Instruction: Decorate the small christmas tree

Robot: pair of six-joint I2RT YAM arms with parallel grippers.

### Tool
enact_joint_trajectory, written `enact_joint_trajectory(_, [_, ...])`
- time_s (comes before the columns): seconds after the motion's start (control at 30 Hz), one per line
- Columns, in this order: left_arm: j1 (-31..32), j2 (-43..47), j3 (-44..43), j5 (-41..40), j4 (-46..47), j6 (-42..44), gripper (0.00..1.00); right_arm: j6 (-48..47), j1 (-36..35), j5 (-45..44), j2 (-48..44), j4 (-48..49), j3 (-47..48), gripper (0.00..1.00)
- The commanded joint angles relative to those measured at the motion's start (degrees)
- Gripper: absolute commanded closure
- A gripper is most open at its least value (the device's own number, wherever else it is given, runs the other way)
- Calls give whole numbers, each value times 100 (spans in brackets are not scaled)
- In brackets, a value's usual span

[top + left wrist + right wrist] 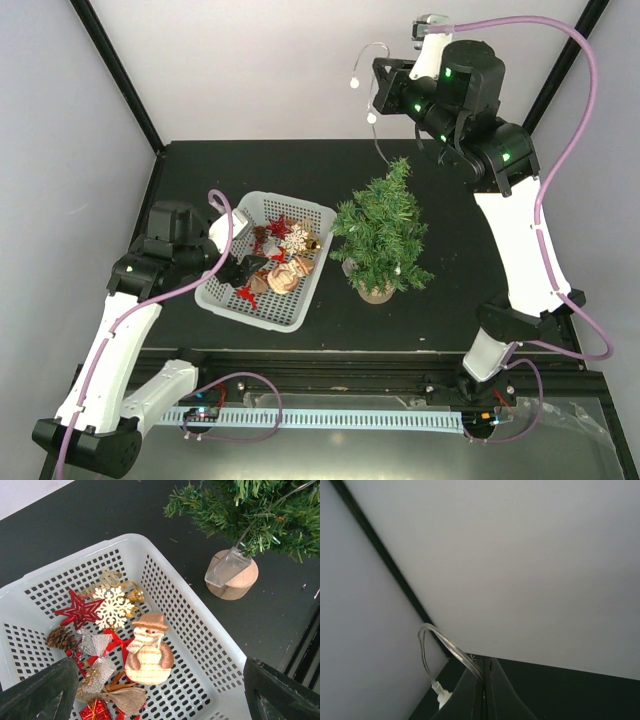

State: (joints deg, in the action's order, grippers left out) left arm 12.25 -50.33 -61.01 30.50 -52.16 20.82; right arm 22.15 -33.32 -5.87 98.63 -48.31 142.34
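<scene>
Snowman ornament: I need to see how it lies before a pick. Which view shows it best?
The left wrist view: the snowman lies face up in the basket, large and sharp. The top view shows it small; the right wrist view misses it.

a matte black table (pixel 450 310) carries two things. a white mesh plastic basket (pixel 290 202) sits left of centre, turned at an angle to the table's edges. just to its right the small christmas tree (pixel 385 225) stands upright on a round wooden base (pixel 240 582), which rests flat on the black surface, apart from the basket's wall.
</scene>
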Motion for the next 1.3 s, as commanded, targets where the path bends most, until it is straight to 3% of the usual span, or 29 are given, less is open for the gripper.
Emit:
enact_joint_trajectory(0.0, [14,108,26,78,153,-52,10,392,-9,1136,-31,295,156,99])
enact_joint_trajectory(0.33, [-12,218,97,83,196,-69,9,910,-189,2235,-143,789,165,99])
enact_joint_trajectory(0.63, [-54,325,166,94,222,-83,8,662,-730,2153,-101,455,-37,99])
enact_joint_trajectory(0.87, [-96,365,212,95,246,-95,7,305,-1238,1932,-586,241,-405,99])
enact_joint_trajectory(1.07, [-130,383,226,93,263,-104,6,53,-1767,1538,-1493,390,-1547,99])
enact_joint_trajectory(1.27, [-161,416,264,105,283,-107,6,116,-1958,1400,-2682,1212,-3352,99])
